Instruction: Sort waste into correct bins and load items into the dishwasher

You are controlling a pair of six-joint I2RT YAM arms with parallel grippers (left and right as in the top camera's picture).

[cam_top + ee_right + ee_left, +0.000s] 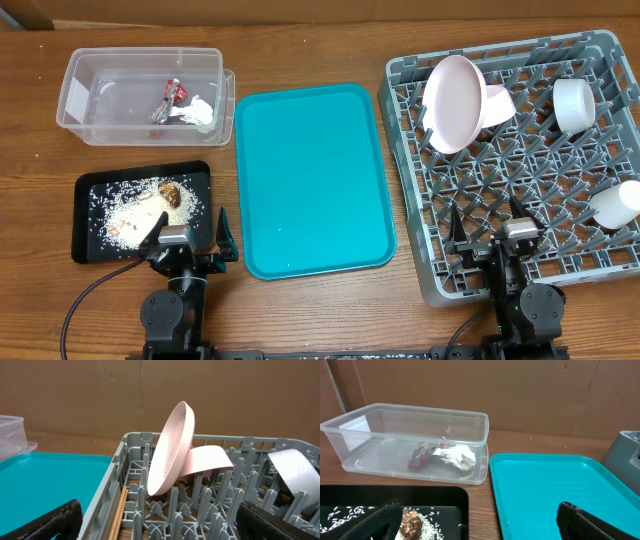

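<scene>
Two grippers: left gripper [188, 235] and right gripper [495, 235] wide open, holding nothing.
Waste: wrapper [170, 100] and tissue [200, 108] in clear tub [90, 70]; rice [125, 215] in black tray [85, 250].
Dishes: plate [452, 103] and chopsticks [119, 510] in grey rack [600, 45].
Do well: looks finished; lift straight up.
Room: rack wall close; teal tray [310, 180] bare.

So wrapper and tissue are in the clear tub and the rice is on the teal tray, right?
No: the overhead view shows the rice in the black tray, not on the teal tray. Wrapper and tissue are in the clear tub.
</scene>
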